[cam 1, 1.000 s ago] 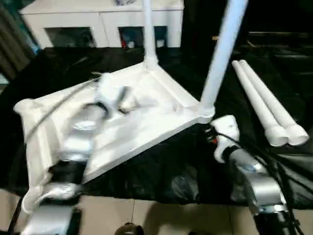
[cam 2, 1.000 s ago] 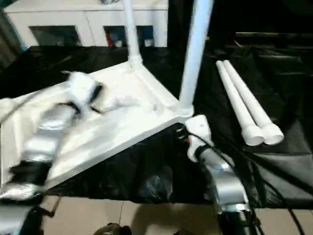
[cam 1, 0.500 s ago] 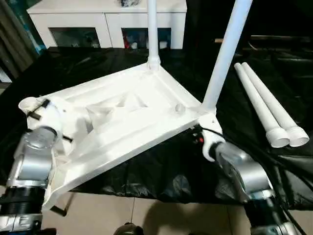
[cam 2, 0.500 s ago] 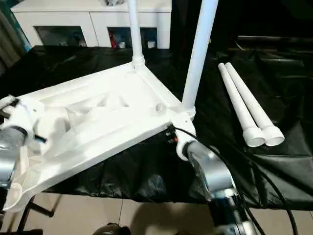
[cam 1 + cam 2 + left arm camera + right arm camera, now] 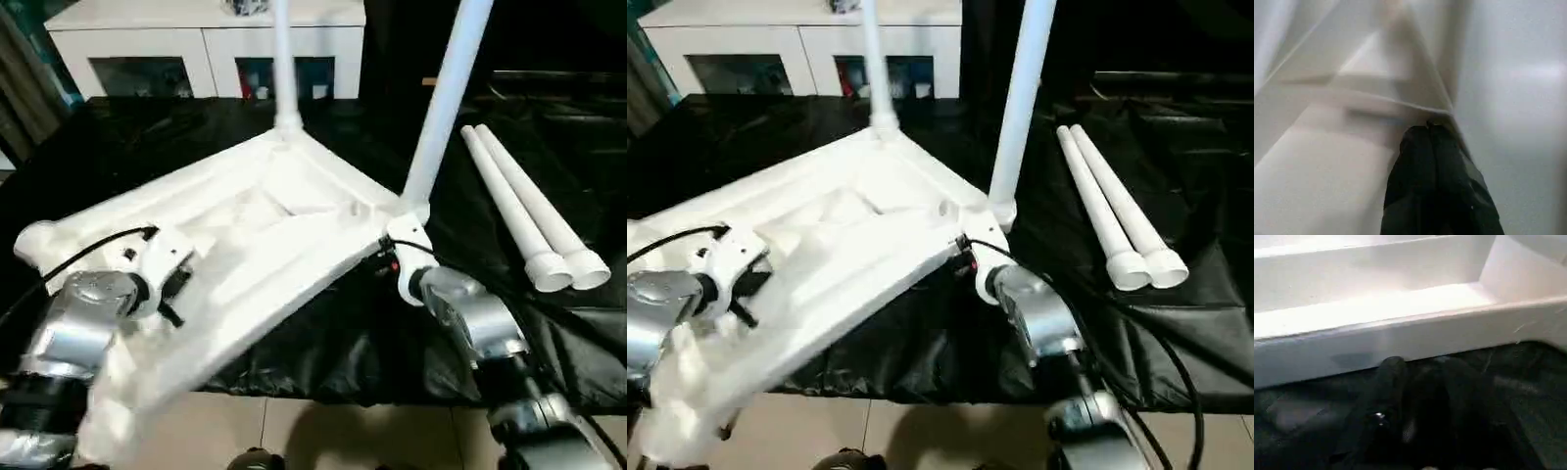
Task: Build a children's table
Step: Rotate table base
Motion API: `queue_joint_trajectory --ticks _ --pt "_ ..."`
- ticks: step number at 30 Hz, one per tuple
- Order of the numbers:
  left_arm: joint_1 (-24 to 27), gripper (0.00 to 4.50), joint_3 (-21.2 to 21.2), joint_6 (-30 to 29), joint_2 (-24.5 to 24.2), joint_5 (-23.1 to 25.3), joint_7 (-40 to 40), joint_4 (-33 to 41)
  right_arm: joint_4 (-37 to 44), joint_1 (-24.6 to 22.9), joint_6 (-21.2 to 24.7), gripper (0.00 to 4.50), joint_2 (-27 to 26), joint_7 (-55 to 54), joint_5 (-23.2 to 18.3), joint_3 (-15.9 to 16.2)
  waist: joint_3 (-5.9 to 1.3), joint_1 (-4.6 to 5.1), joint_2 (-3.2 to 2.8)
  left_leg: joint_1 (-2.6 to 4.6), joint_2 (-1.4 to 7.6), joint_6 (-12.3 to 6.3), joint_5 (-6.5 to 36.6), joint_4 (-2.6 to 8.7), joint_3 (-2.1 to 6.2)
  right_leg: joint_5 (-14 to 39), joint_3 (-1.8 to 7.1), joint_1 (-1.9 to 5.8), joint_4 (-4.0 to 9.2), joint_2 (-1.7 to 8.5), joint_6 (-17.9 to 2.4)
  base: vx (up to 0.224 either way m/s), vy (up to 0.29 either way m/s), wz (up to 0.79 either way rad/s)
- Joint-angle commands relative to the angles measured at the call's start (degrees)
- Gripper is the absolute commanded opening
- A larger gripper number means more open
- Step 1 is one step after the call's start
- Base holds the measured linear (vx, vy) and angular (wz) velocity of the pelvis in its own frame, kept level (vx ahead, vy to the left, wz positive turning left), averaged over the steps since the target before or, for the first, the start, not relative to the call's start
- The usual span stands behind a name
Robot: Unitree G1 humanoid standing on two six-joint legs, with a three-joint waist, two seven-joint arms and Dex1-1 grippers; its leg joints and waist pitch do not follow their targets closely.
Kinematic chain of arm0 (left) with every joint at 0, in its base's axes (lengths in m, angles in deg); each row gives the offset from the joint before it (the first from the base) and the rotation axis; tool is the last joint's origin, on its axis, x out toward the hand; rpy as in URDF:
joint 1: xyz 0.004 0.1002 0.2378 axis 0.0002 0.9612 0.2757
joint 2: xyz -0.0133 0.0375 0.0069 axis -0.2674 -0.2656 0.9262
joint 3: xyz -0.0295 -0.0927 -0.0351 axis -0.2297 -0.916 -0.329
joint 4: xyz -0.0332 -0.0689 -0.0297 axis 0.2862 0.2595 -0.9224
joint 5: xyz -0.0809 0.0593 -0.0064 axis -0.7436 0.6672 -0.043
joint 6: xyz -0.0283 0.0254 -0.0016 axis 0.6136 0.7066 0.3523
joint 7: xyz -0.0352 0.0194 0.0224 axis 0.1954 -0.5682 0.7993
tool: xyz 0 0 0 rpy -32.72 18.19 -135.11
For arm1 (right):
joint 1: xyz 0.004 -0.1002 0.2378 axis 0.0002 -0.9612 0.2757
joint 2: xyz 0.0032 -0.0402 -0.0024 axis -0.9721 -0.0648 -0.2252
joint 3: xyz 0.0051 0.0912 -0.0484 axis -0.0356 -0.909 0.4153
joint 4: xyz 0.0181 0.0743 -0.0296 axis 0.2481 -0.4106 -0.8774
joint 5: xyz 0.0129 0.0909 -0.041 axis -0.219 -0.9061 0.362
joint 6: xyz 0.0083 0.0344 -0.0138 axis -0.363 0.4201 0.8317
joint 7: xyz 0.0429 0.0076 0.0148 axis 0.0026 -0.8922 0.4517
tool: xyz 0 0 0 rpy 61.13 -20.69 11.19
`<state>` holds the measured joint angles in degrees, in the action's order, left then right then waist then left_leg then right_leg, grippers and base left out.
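The children's table top (image 5: 279, 220) lies upside down on the black cloth, ribbed underside up. Two legs stand fitted in its sockets, one at the far corner (image 5: 284, 69) and one at the right corner (image 5: 446, 108). Two loose legs (image 5: 519, 211) lie side by side to the right. My left gripper (image 5: 1427, 129) is shut, its tip pressed against a rib of the underside near the top's left end (image 5: 174, 286). My right gripper (image 5: 1425, 377) sits low against the top's front rim (image 5: 1400, 340), just beneath the right corner socket (image 5: 404, 235).
A white cabinet (image 5: 206, 39) with glass doors stands behind the black-draped table (image 5: 323, 333). The top's near left end hangs over the table's front edge above the tiled floor (image 5: 294, 431). Black cables run along both forearms.
My left gripper has left the left corner socket and come down on the ribbed underside. The top's near left end has swung. My right arm has stayed at the right corner.
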<state>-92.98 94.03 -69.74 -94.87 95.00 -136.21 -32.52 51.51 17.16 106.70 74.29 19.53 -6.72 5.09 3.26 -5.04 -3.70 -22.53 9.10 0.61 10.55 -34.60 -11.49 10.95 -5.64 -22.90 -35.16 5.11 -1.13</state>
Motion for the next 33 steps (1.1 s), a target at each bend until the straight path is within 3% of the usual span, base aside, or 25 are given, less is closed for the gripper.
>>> queue_joint_trajectory --ticks 1,2,6,7,11,13,14,15,16,17,19,20,22,24,26,27,31,33 --pt "0.5 0.00 3.0 0.9 -0.1 -2.6 -5.9 2.4 -3.5 0.9 -1.3 1.15 -0.6 -0.2 -0.1 -0.4 -3.78 0.05 -1.11 1.88 4.27 3.07 16.9 4.82 2.68 7.3 3.64 2.26 3.68 4.65 -13.4 0.000 0.000 0.00" --pt "0.4 0.00 4.0 1.9 0.0 -3.2 -7.8 2.5 -4.7 1.5 -1.9 1.15 -0.6 -0.2 -0.3 -0.6 -3.64 -0.04 -1.11 2.24 4.34 3.82 19.2 4.96 2.75 10.3 3.79 2.15 4.02 4.77 -12.9 0.000 0.000 0.00" --pt "-0.7 0.00 6.3 3.5 0.9 -4.3 -10.5 1.6 -8.4 3.2 -4.0 0.77 -0.7 -0.2 -0.5 -1.0 -3.59 0.25 -1.16 2.59 4.34 5.01 22.0 5.17 2.93 13.5 3.86 2.31 4.29 4.89 -12.2 0.000 0.000 0.00" --pt "-1.8 0.00 7.5 3.2 2.6 -5.1 -11.0 2.0 -9.2 3.7 -4.7 0.70 -0.9 -0.1 -0.6 -1.0 -3.55 0.27 -1.57 2.52 4.30 5.04 21.9 5.15 2.96 13.3 3.89 2.36 4.24 4.85 -12.1 0.000 0.000 0.00" --pt "-4.5 0.00 10.2 2.6 7.2 -7.0 -11.4 2.5 -11.0 5.1 -6.5 0.40 -1.6 0.5 -0.8 -1.1 -3.80 0.32 -1.35 2.34 4.25 4.26 19.3 4.92 2.75 10.2 3.93 2.73 4.07 4.83 -12.9 0.000 0.000 0.00" --pt "-6.3 0.00 11.5 3.9 9.6 -6.2 -10.7 0.4 -11.0 5.3 -7.0 0.20 -2.3 0.8 -1.0 -1.0 -3.99 0.32 -1.22 1.94 4.13 2.73 15.8 4.63 2.62 7.7 3.89 3.06 3.86 4.77 -13.3 0.000 0.000 0.00" --pt "-7.5 0.00 11.9 4.7 11.0 -5.8 -10.2 -1.3 -11.1 5.5 -7.3 0.08 -2.6 0.9 -1.0 -1.0 -4.06 0.27 -2.04 1.95 4.09 2.65 15.4 4.51 2.71 7.3 3.82 3.07 3.73 4.81 -13.4 0.000 0.000 0.00" --pt "-8.8 0.00 12.2 6.1 12.4 -5.0 -9.0 -3.6 -11.0 5.6 -7.7 0.08 -2.9 0.8 -1.0 -0.9 -4.08 0.48 -1.41 1.89 4.00 2.04 14.8 4.47 2.55 6.6 3.75 3.12 4.00 4.60 -13.2 0.000 0.000 0.00" --pt "-10.1 0.00 12.4 7.5 13.5 -4.3 -8.0 -6.0 -11.4 5.8 -8.3 0.08 -3.2 0.7 -1.0 -1.0 -4.22 0.43 -1.33 1.77 3.94 1.89 14.1 4.37 2.63 5.9 3.72 3.34 3.78 4.70 -13.2 0.000 0.000 0.00" --pt "-11.5 0.00 12.5 9.0 14.5 -3.6 -6.7 -8.8 -11.9 6.2 -8.8 0.08 -3.4 0.5 -1.0 -1.0 -4.32 0.57 -1.73 1.61 3.86 1.18 13.0 4.18 2.64 5.2 3.68 3.42 3.73 4.79 -13.3 0.000 0.000 0.00" --pt "-14.0 0.00 12.5 11.7 15.9 -2.4 -4.0 -13.9 -12.1 6.7 -9.7 0.08 -3.4 0.1 -0.9 -1.3 -4.47 1.02 -1.43 1.27 3.81 -0.25 11.4 3.98 2.68 4.5 3.51 3.73 3.74 4.87 -13.5 0.000 0.000 0.00" --pt "-15.5 0.00 12.4 13.0 16.7 -1.8 -2.1 -17.1 -11.9 6.8 -10.0 0.08 -3.2 -0.1 -0.8 -1.5 -4.40 1.23 -1.61 1.30 3.69 -0.98 11.1 3.88 2.58 5.2 3.41 3.53 3.99 4.68 -13.4 0.000 0.000 0.00" --pt "-17.0 0.00 12.3 14.6 17.3 -1.0 0.3 -20.4 -11.2 6.8 -9.9 0.08 -2.8 -0.2 -0.8 -1.7 -4.36 1.36 -1.85 1.34 3.71 -1.44 11.5 3.84 2.66 7.2 3.33 3.54 4.22 4.68 -12.9 0.000 0.000 0.00" --pt "-18.3 0.00 12.4 15.9 17.5 -0.2 1.9 -23.1 -10.3 6.8 -9.7 0.08 -2.5 -0.1 -0.8 -1.9 -4.45 1.44 -1.71 1.37 3.90 -1.45 11.8 3.90 2.76 8.0 3.32 3.67 4.18 4.75 -12.4 0.000 0.000 0.00" --pt "-22.2 0.00 12.4 20.5 17.6 1.9 6.2 -32.4 -4.9 5.7 -7.8 0.08 -1.2 0.8 -1.3 -2.5 -4.46 1.58 -2.20 1.44 3.71 -1.78 11.6 3.77 2.70 7.9 3.22 3.44 4.34 4.48 -12.1 0.000 0.000 0.00" --pt "-22.2 0.00 12.4 20.5 17.6 1.9 6.2 -32.4 -4.9 5.7 -7.8 0.08 -1.2 0.8 -1.3 -2.5 -4.63 1.39 -2.01 1.56 3.85 -1.85 11.7 3.84 2.79 7.6 3.25 3.60 4.23 4.51 -11.7 0.000 0.000 0.00" --pt "-27.5 0.00 11.6 27.9 17.7 4.9 16.9 -45.0 4.0 3.3 -4.7 0.08 1.0 2.2 -2.4 -3.3 -4.79 1.46 -1.93 1.36 3.83 -3.16 9.8 3.64 2.87 4.0 3.22 3.74 3.98 4.59 -11.8 0.000 0.000 0.00" --pt "-28.4 0.00 10.5 29.3 18.1 4.6 20.1 -46.8 5.5 2.7 -4.1 0.08 1.5 2.3 -2.5 -3.5 -4.81 1.25 -1.84 1.35 3.86 -3.45 9.4 3.55 2.85 3.6 3.18 3.77 3.99 4.63 -11.9 0.000 0.000 0.00"
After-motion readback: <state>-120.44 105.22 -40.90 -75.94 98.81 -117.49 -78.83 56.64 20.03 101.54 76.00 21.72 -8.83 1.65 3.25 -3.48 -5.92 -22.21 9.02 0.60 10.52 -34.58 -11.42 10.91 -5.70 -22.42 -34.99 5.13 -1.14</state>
